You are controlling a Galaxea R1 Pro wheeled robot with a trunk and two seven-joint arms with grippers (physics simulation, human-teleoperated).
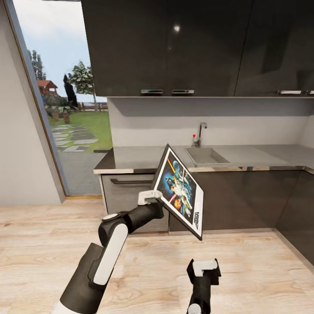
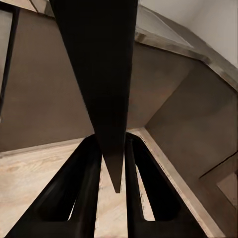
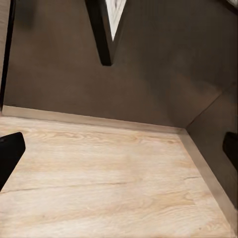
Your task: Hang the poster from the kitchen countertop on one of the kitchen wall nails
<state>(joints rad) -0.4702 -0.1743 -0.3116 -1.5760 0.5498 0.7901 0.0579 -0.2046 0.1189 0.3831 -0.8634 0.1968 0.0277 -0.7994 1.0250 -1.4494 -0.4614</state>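
While the left end effector (image 1: pixel 153 198) pinches the poster (image 1: pixel 181 189) by its lower left edge, the picture hangs tilted in the air in front of the dark cabinets (image 1: pixel 235 198), below the bench (image 1: pixel 144 158) with its sink (image 1: pixel 205 155) and tap (image 1: pixel 199 133). From the left wrist, the frame's black edge (image 2: pixel 106 89) sits clamped between both fingers (image 2: pixel 82 193). Lower down, the right end effector (image 1: pixel 204 270) hovers over the wooden floor (image 1: pixel 43 244), its fingers (image 3: pixel 9 153) spread wide and empty.
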